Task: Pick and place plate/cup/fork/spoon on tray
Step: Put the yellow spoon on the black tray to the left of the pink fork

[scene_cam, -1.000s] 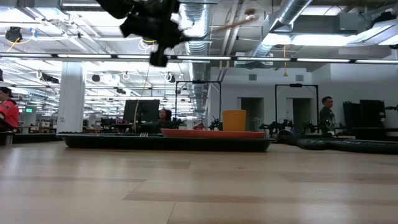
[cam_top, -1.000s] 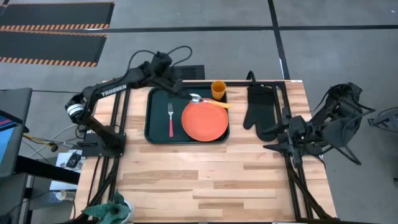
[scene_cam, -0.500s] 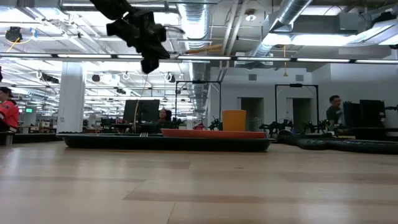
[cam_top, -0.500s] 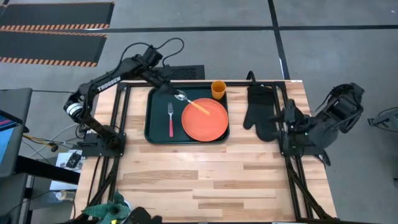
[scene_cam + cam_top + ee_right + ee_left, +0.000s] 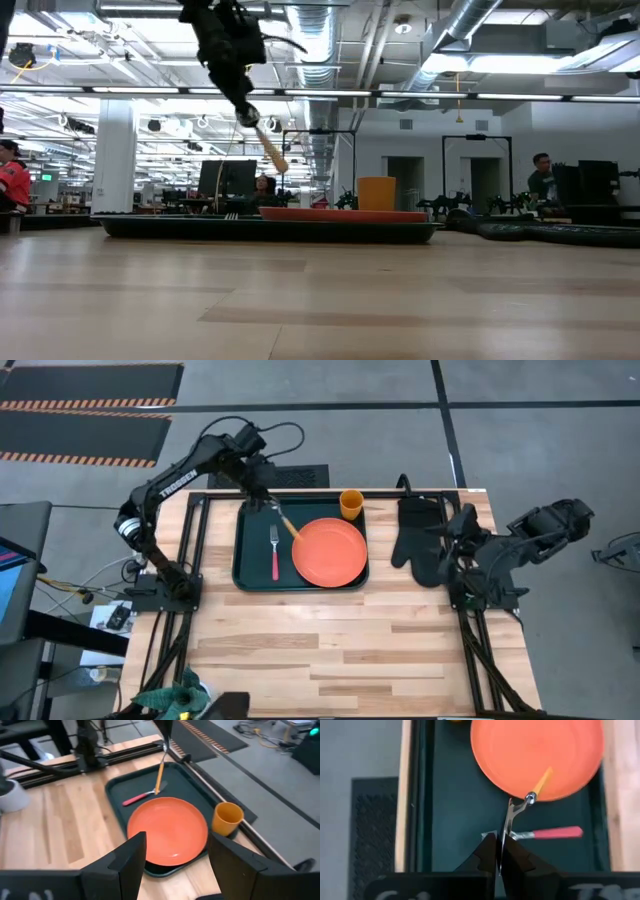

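The dark green tray (image 5: pixel 250 575) lies at the table's far middle. On it rest the orange-red plate (image 5: pixel 330 550) and the red-handled fork (image 5: pixel 274 555). The orange-yellow cup (image 5: pixel 351 505) stands at the tray's far right corner; whether inside the rim I cannot tell. My left gripper (image 5: pixel 264 498) is above the tray's far part, shut on the spoon (image 5: pixel 285 522). My right gripper (image 5: pixel 175 865) is open and empty at the table's right edge, by the mitt. My left gripper pinches the spoon's silver bowl (image 5: pixel 506 827) between its two fingers, which point down from above. The spoon hangs below them, tilted, with its yellow handle (image 5: pixel 272 155) lowest. It is clear of the tray, over the gap between fork and plate.
A black oven mitt (image 5: pixel 415 540) lies right of the tray. A small green plant (image 5: pixel 180 695) stands at the near left corner. The near half of the wooden table (image 5: pixel 330 650) is bare wood. People show in the room behind (image 5: pixel 540 175).
My left gripper has gone toward the table's left with the spoon and tipped downward. The spoon, held nearly level over the plate's far rim before, now hangs handle-down over the tray beside the fork. My right arm has shifted its pose at the right edge.
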Available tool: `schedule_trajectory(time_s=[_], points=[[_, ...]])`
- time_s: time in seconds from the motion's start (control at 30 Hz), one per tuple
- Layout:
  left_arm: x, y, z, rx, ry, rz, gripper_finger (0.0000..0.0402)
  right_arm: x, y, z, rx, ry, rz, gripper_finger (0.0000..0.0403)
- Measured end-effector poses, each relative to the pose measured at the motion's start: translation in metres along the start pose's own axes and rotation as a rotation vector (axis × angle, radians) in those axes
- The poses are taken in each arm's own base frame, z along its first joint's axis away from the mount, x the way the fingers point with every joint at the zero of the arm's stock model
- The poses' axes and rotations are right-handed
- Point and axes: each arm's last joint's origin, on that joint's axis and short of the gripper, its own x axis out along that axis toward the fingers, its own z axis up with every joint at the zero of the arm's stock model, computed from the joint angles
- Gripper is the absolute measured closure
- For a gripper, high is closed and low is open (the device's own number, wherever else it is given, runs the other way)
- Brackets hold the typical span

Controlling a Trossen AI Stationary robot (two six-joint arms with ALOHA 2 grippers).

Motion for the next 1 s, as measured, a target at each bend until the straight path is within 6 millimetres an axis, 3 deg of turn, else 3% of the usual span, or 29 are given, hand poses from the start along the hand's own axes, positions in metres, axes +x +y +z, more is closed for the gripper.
schedule_trajectory(time_s=[0.1, 0.23, 0.33, 0.47, 0.6, 0.7, 1.0], points=[[-0.003, 0.003, 0.006, 0.042, 0.035, 0.071, 0.0401, 0.002, -0.003, 0.001, 0.004, 0.006, -0.030, 0.0171], [0.015, 0.014, -0.001, 0.061, 0.309, 0.129, 0.0401, 0.005, -0.005, 0.001, 0.012, 0.010, -0.056, 0.0171], [0.008, 0.019, -0.005, -0.016, 0.324, 0.112, 0.0401, 0.007, -0.004, 0.002, 0.010, 0.014, -0.062, 0.0171], [0.020, 0.021, -0.013, -0.066, 0.351, 0.021, 0.0401, 0.010, -0.001, 0.001, -0.001, 0.024, -0.067, 0.0171], [0.020, 0.015, -0.017, -0.051, 0.451, 0.061, 0.0401, 0.012, 0.001, 0.000, -0.016, 0.036, -0.073, 0.0171], [0.026, 0.008, -0.020, 0.025, 0.532, -0.019, 0.0401, 0.014, 0.003, 0.000, -0.025, 0.043, -0.079, 0.0171], [0.043, -0.015, -0.002, 0.173, 0.556, -0.119, 0.0401, 0.016, 0.005, -0.002, -0.051, 0.063, -0.093, 0.0171]])
